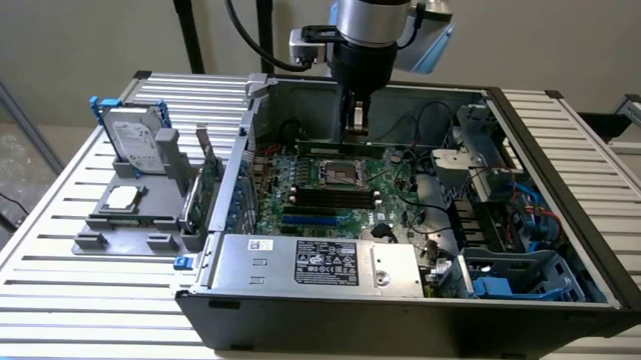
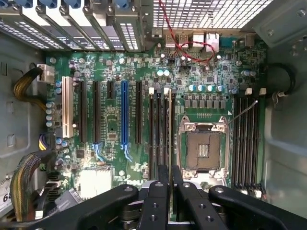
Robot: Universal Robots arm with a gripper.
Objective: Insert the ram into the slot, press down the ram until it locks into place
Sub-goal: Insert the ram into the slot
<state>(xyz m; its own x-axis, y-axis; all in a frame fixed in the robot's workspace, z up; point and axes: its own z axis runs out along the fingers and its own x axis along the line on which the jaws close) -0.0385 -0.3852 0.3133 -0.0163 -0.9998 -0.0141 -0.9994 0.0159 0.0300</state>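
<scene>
White slats form the worktop (image 1: 60,300), and on it lies a dark case (image 1: 401,322), open on top. On the case floor lies a green motherboard (image 1: 391,184) (image 2: 201,76), with a silver power supply (image 1: 320,262) on its near side. On the exterior view's left, a grey tray (image 1: 130,217) stands beside the case and carries a hard drive (image 1: 135,139) on edge. The arm (image 1: 365,30) reaches straight down into the case. Its pincer (image 1: 356,131) (image 2: 170,167) is drawn narrow, the black fingers (image 2: 160,191) nearly together, gripping the top edge of the ram (image 1: 326,147). That green stick hangs level under the fingertips, past the CPU socket (image 1: 341,172) (image 2: 204,151) on the board's far side in the exterior view. Whether its lower edge touches the board there is not clear. Black slots (image 1: 331,196) (image 2: 159,134) run parallel on the socket's near side, all open. A blue slot (image 2: 124,112) lies further off.
</scene>
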